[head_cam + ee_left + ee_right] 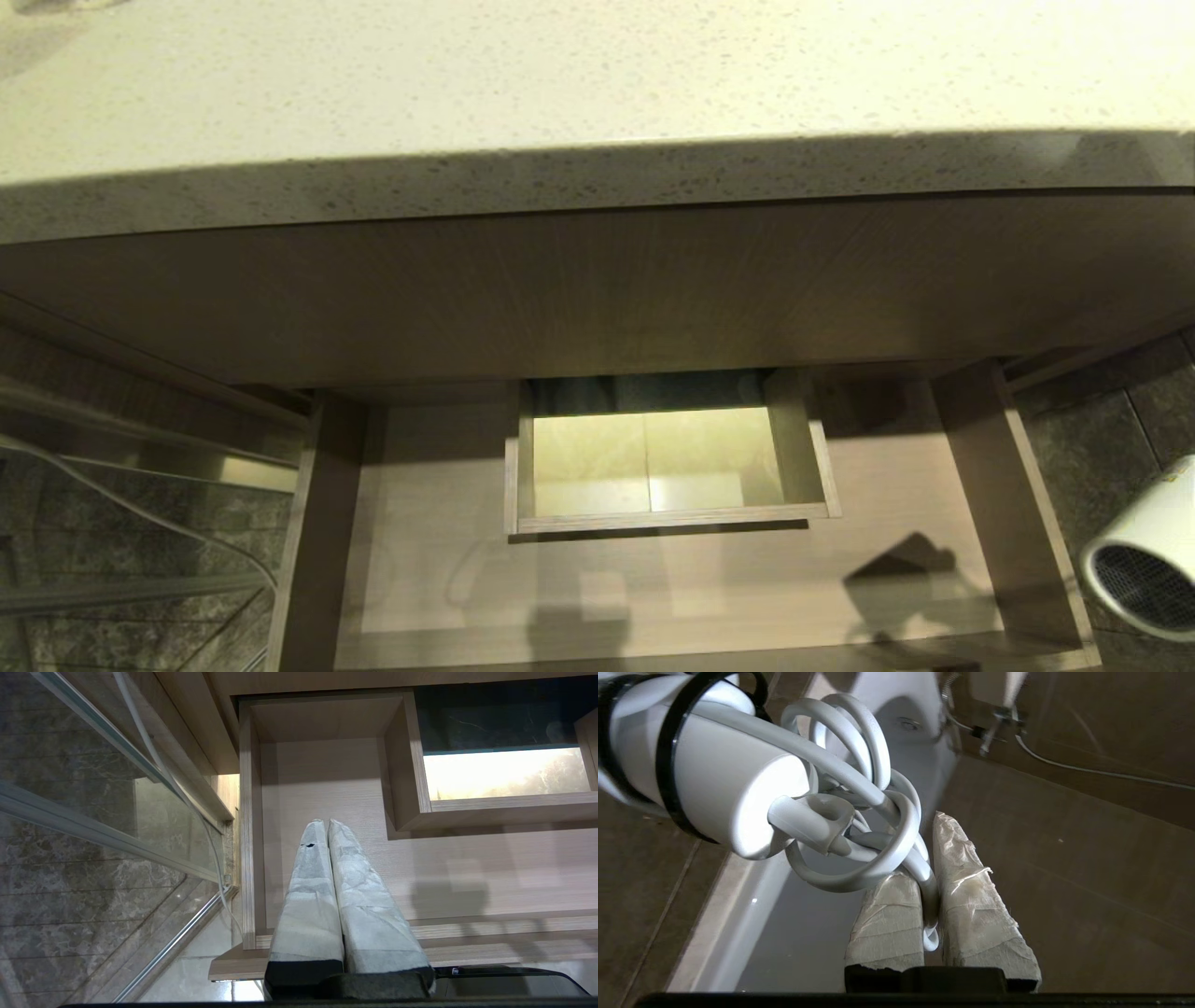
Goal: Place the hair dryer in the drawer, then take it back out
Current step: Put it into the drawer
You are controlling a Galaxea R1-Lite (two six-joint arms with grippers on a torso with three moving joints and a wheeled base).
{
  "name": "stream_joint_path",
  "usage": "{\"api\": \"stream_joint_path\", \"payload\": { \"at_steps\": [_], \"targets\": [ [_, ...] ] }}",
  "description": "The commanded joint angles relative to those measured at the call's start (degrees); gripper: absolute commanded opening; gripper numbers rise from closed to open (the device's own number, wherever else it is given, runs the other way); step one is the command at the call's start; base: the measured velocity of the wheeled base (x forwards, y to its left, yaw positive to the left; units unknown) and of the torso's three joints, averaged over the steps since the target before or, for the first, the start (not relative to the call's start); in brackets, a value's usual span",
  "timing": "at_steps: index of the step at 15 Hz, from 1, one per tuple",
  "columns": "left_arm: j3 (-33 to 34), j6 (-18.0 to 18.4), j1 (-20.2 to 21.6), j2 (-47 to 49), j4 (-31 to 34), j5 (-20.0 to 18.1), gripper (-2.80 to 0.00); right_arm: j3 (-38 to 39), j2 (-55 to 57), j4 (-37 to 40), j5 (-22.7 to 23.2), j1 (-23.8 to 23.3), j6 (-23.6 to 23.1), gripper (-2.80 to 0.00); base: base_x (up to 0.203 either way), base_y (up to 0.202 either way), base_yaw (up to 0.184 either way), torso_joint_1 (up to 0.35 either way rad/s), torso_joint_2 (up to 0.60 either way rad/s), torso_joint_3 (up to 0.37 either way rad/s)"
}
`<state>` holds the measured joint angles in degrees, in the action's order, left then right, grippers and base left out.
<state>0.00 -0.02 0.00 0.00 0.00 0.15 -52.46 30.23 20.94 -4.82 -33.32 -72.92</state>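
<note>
Cord is what the right tool (931, 858) has hold of: its two taped fingers (971, 891) are pinched together on a strand of the white cord (859, 826), low centre in the right wrist frame, and the hair dryer (710, 779) hangs off that loop toward the upper left of the frame. A dark tie (668, 765) rings the white body. In the head frame the dryer's barrel and rear grille (1144, 560) show at the lower right edge, outside the drawer's (653, 579) right wall and not yet over its floor.

I judge this a soft, swinging hold. The cord is rubbery and bends, so the rigid plastic body, light but far heavier than the cord, can sway and twist beneath the grip. The smooth shell looks slippery; the slim handle or the bound coil would give a steadier purchase for the lift back out.

The drawer stands pulled out under the speckled worktop (560, 84), its walled cut-out (667, 523) in the middle. The left tool (327, 826), fingers pressed together and empty, hangs over the drawer's left part.
</note>
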Motion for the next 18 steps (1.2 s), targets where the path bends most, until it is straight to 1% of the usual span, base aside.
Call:
{"api": "stream_joint_path", "payload": {
  "at_steps": [1, 4, 8, 14, 18],
  "targets": [
    [0.00, 0.01, 0.00, 0.00, 0.00, 0.02, -2.80, 1.86, 4.50, -0.15, 1.86, 0.02, -0.74, -2.80, 0.000, 0.000, 0.000, 0.000, 0.00, 0.000],
    [0.00, 0.02, 0.00, 0.00, 0.00, 0.02, -2.80, 3.07, 9.88, -0.36, 3.51, 0.55, -2.00, -2.80, 0.000, 0.000, 0.000, 0.000, 0.00, 0.000],
    [0.00, -0.06, 0.00, 0.00, 0.00, 0.02, -2.80, 3.41, 17.33, -0.68, 3.76, 1.29, -2.14, -2.80, 0.000, 0.000, 0.000, 0.000, 0.00, 0.000],
    [0.00, -0.06, 0.00, 0.00, 0.00, 0.02, -2.80, 3.50, 28.91, -8.34, 3.76, 2.65, -3.54, -2.80, 0.000, 0.000, 0.000, 0.000, 0.00, 0.000],
    [0.00, -0.06, 0.00, 0.00, 0.00, 0.02, -2.80, 3.07, 34.06, -11.90, 3.73, 6.41, -3.13, -2.80, 0.000, 0.000, 0.000, 0.000, 0.00, 0.000]
  ]
}}
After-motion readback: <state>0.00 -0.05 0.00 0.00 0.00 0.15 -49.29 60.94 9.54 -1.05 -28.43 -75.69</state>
